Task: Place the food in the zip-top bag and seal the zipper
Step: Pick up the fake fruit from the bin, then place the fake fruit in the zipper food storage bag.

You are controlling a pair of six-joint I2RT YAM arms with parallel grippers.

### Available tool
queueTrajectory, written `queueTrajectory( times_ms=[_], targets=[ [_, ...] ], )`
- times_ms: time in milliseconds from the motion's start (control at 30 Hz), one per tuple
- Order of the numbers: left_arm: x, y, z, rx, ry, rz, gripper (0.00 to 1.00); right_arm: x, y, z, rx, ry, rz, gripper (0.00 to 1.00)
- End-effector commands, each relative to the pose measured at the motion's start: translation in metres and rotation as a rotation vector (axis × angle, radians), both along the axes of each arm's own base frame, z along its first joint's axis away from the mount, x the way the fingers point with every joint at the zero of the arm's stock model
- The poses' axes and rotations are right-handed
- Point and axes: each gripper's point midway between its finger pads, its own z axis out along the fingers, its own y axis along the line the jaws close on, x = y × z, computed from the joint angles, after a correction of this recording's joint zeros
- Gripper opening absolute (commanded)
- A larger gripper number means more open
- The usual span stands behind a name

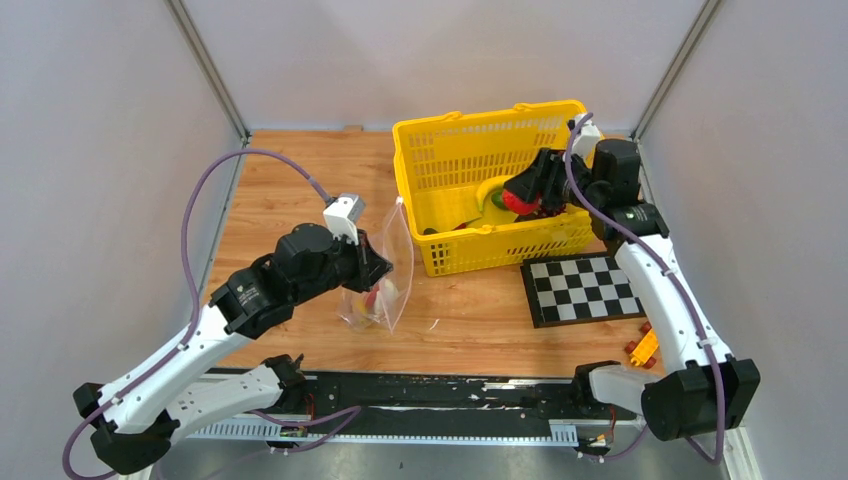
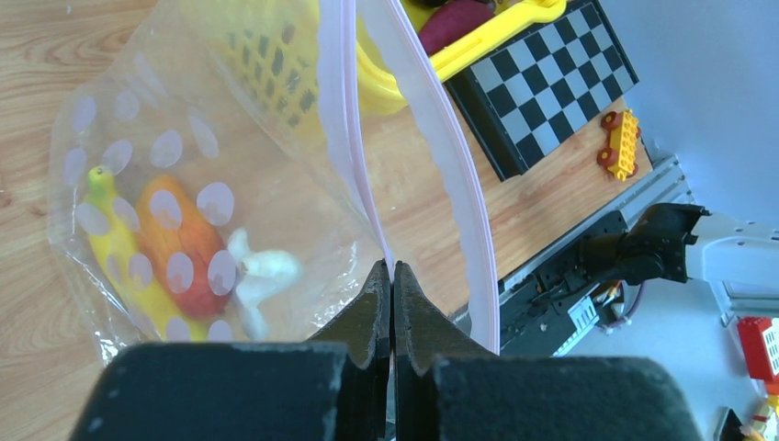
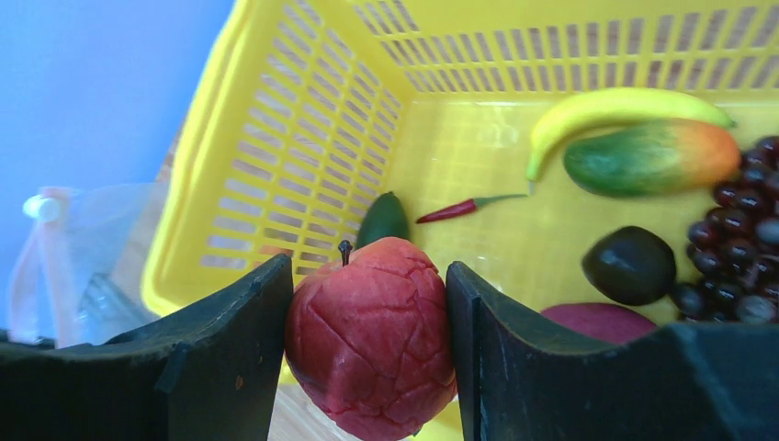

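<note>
Red fruit (image 3: 367, 340) is clamped betw. the fingers of R gripper (image 3: 367, 276), over yellow basket (image 3: 276, 138); banana (image 3: 606, 110), grapes (image 3: 744, 230) & other food are left lying inside, beyond it. L gripper (image 2: 392, 276) is pinched shut on one lip of zipper (image 2: 342, 119). Zip-top bag (image 2: 184, 184) is stood on table (image 1: 480, 320) left of basket, mouth parted, a 2nd banana (image 2: 119, 248) seen within.
</note>
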Motion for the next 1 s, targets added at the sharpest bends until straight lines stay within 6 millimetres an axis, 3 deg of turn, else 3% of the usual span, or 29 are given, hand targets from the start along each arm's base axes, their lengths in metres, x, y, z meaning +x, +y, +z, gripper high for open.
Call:
queueTrajectory(
  times_ms=[0,200,500,767,967],
  targets=[
    [0.001,-0.008,0.010,-0.046,-0.021,-0.015,0.00,-0.016,0.023,0.041,0.120,-0.111,0.113,0.28],
    [0.002,-0.011,0.012,-0.056,-0.021,-0.017,0.00,-0.048,0.060,0.077,0.176,-0.197,0.279,0.28],
    [0.002,-0.012,0.014,-0.061,-0.019,-0.024,0.00,-0.114,0.146,0.120,0.202,-0.402,0.525,0.29],
    [0.001,-0.012,0.019,-0.077,-0.027,-0.027,0.00,-0.137,0.198,0.121,0.266,-0.485,0.589,0.29],
    [0.000,-0.012,0.021,-0.085,-0.029,-0.030,0.00,-0.134,0.225,0.095,0.232,-0.444,0.631,0.29]
  ],
)
